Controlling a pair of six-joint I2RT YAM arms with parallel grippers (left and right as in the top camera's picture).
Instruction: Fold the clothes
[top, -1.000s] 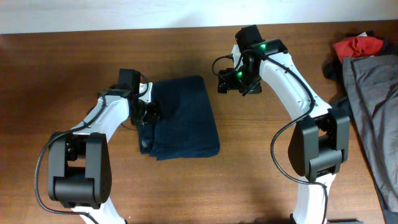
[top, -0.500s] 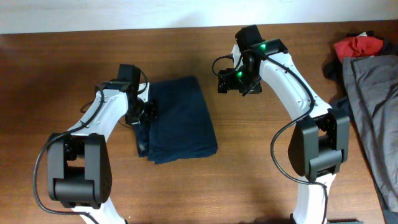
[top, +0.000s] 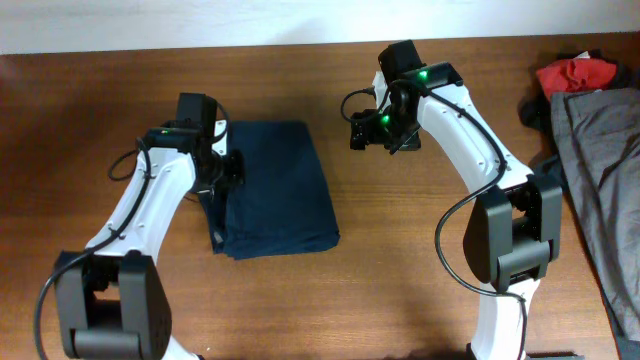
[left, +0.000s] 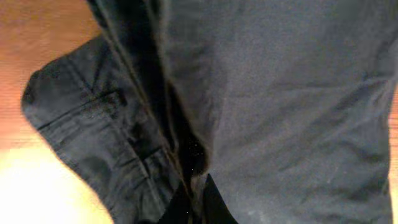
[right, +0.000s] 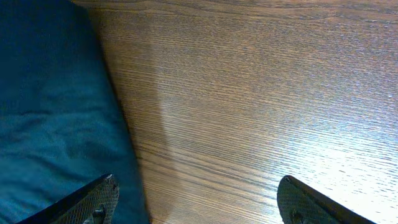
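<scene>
Navy garment (top: 275, 190) lies folded into a rough rectangle on the wooden tabletop (top: 400, 260), left of centre, with its long sides running from far to near. At the near left corner some lower layers stick out a little from under the top one. The left fingers (top: 224, 172) sit at the garment's left edge, towards the far end. In the left wrist view the dark cloth (left: 280, 93) fills nearly the whole frame, and the fingers (left: 186, 208) are drawn together on a fold of it, with a seamed flap spreading off to one side. The right fingers (top: 372, 132) hang over bare wood to the right of the garment's far corner, apart from it. In the right wrist view they (right: 96, 200) stand wide apart and hold nothing, with the garment's edge (right: 56, 112) beside them. A grey garment (top: 600, 170) is spread along the right edge of the tabletop, well apart from the navy one, with a crumpled red garment (top: 575, 72) just beyond its far end
</scene>
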